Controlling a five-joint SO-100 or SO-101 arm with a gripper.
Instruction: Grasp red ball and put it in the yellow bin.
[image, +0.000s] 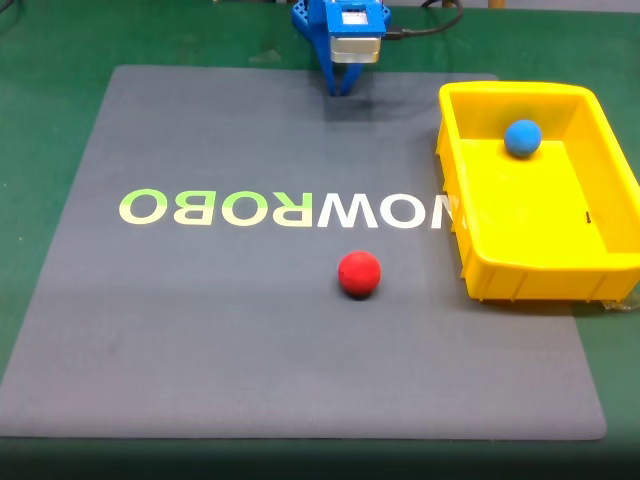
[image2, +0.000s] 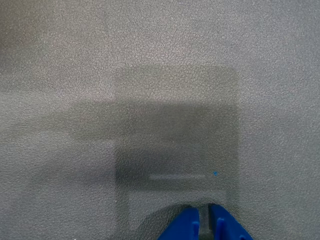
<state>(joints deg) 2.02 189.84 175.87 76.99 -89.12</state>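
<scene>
The red ball (image: 359, 274) lay free on the grey mat (image: 200, 330), below the printed lettering (image: 285, 208) in the fixed view and a little to the left of the yellow bin (image: 612, 265). It was near the bin's front left corner but apart from it. The bin stood at the right edge of the mat, and a blue ball (image: 522, 137) already rested inside it, close to the far wall.

The tool (image: 341, 90) hung at the far edge of the mat, pointing down, well apart from the red ball. In the wrist view its two blue fingertips (image2: 186, 227) stood almost together, with only a thin gap between them, and nothing was held there. Under them was only bare mat with the shadow of the arm.

So the task seemed to be at its very beginning: the reach toward the ball was not yet made. I judged that the next move calls for carrying the tool forward over the lettering, spreading the fingers wide enough for the ball, and lowering around it. A round foam ball may roll away if one finger touches it first, so the descent should be centred.
</scene>
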